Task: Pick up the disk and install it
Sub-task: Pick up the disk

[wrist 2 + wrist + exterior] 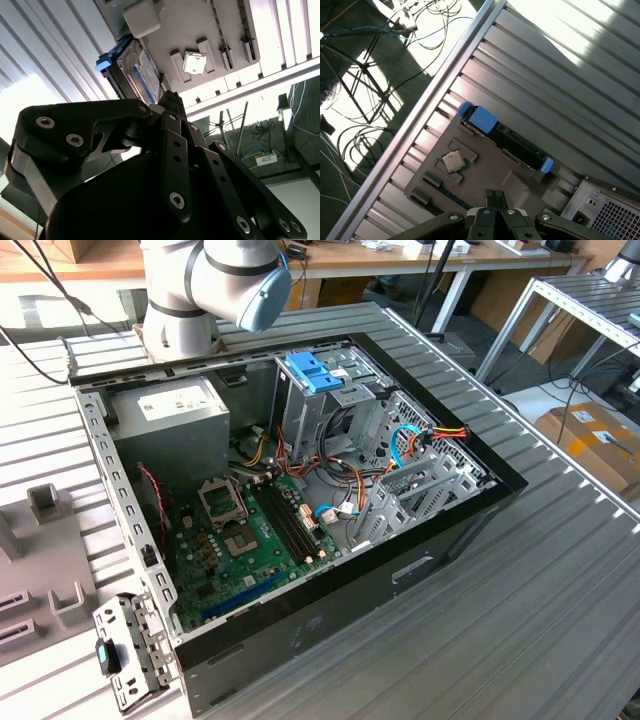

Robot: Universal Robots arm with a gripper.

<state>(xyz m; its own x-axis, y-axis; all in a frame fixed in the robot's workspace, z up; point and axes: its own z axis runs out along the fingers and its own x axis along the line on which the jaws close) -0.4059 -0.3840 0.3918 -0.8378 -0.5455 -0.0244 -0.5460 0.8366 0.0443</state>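
Looks like a robotics lab or workshop. Shows a robot arm (215,280) standing at a ribbed metal table (560,600), with an open computer case (330,600) lying on top, circuit board and wires bare. Has wooden workbenches (400,258) along the back, a cardboard box (595,440) on the floor, loose cables (365,145) and a tripod (357,82) beside the table.
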